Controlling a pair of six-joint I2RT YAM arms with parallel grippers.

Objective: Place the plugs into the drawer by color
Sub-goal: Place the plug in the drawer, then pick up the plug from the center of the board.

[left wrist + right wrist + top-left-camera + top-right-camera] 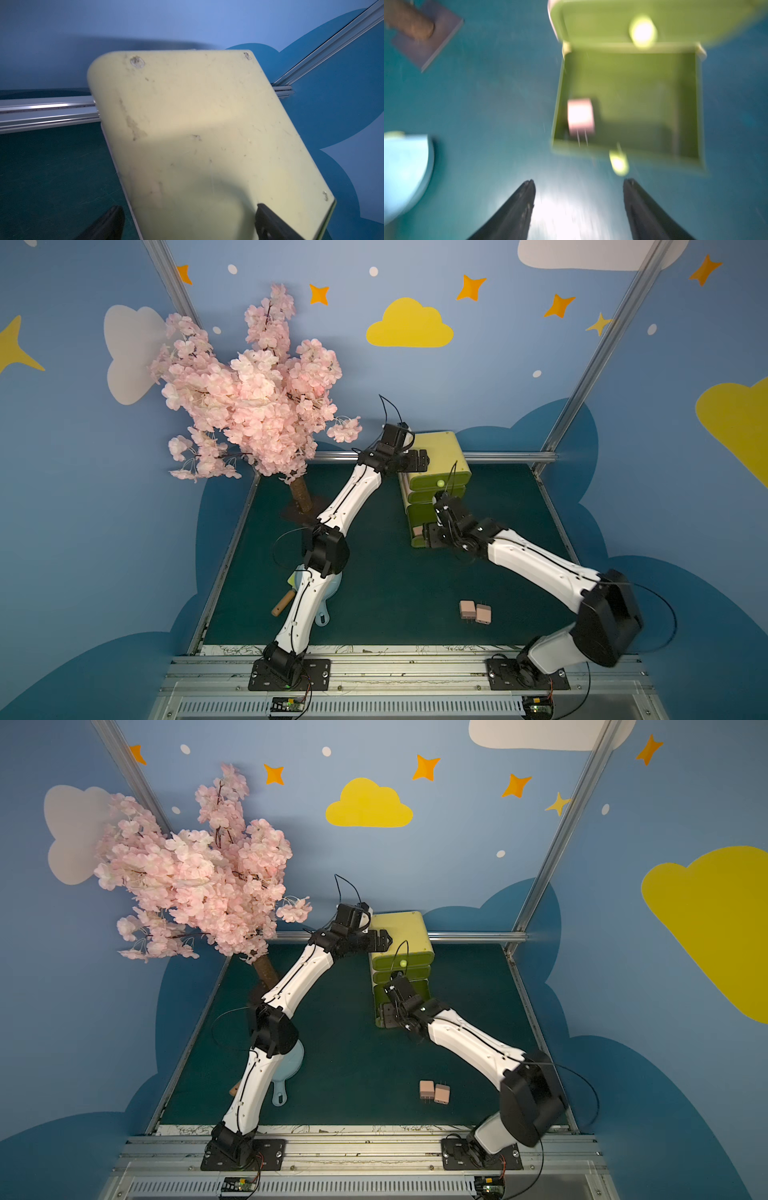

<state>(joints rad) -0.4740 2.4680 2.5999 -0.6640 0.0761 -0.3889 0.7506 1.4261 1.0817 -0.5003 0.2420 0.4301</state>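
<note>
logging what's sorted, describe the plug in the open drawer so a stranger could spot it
Find the yellow-green drawer chest at the far edge of the mat; its bottom drawer is pulled out. The pink plug lies alone inside it, unlike the two pink plugs out on the mat.

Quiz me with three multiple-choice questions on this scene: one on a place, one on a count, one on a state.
1. The pink plug in the right wrist view lies: A on the mat; B inside the open drawer; C on a plate.
2. The loose plugs on the mat number: A two; B one; C four.
3. The right pincer is: A shut on a plug; B shut on a knob; C open, empty.
B, green walls surround it; A, a pair lies side by side; C, its jaws stand apart.
</note>
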